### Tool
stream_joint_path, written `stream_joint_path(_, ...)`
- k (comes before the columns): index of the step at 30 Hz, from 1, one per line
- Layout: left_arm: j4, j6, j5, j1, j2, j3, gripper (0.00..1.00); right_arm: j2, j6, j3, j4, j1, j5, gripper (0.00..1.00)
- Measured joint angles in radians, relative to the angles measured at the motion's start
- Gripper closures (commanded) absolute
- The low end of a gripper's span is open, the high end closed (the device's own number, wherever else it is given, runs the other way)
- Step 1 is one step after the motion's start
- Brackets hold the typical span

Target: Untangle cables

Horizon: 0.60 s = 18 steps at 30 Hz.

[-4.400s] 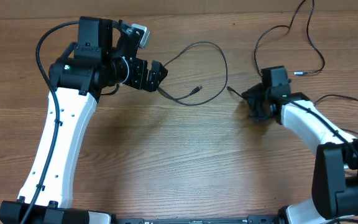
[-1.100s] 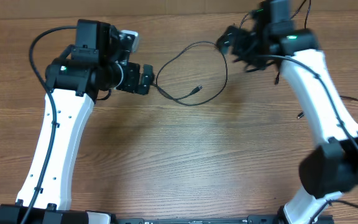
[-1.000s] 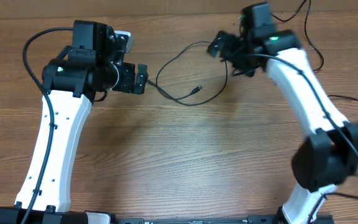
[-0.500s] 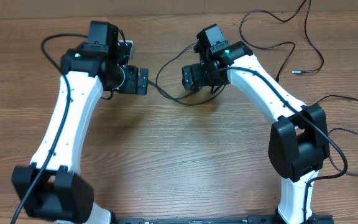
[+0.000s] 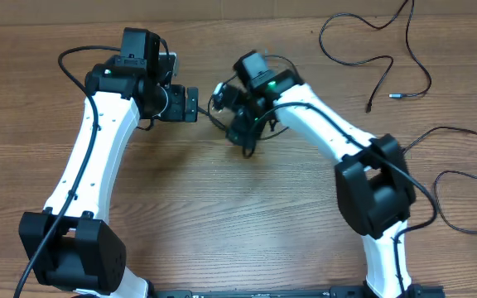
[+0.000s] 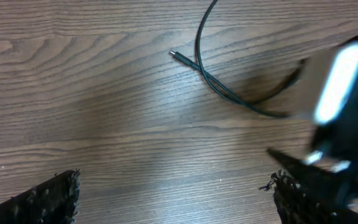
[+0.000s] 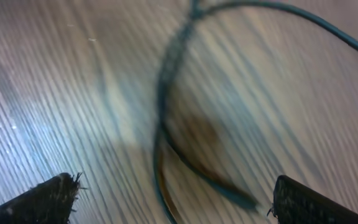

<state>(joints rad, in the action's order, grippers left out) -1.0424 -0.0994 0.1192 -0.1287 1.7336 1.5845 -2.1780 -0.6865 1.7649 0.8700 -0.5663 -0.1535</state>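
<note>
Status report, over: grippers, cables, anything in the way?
Left gripper open, empty. Right gripper open, above the looped cable, not gripping. Second cable lies apart, far right. Nothing in the way.

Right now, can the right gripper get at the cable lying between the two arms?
Probably yes: the open right gripper hangs directly over the cable, with nothing between them.

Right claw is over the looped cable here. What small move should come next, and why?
Probably lower the right claw and close it on the looped cable. In the right wrist view its fingers stand open with the strand lying on the table between them, so nothing is gripped yet. The left claw is open too, the plug end ahead of it.
</note>
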Motion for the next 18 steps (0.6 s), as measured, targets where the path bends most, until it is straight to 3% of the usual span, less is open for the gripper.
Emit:
stream_joint_path(11,-0.016,0.001,0.000,0.119,0.000,0.000,0.00,-0.116,-0.059,0.000,-0.043,-0.031,-0.014,0.00)
stream_joint_path(18,-0.049,0.032,0.000,0.127,0.000,0.000,0.00,-0.116,-0.074,0.000,-0.109,-0.030,-0.014,0.00)
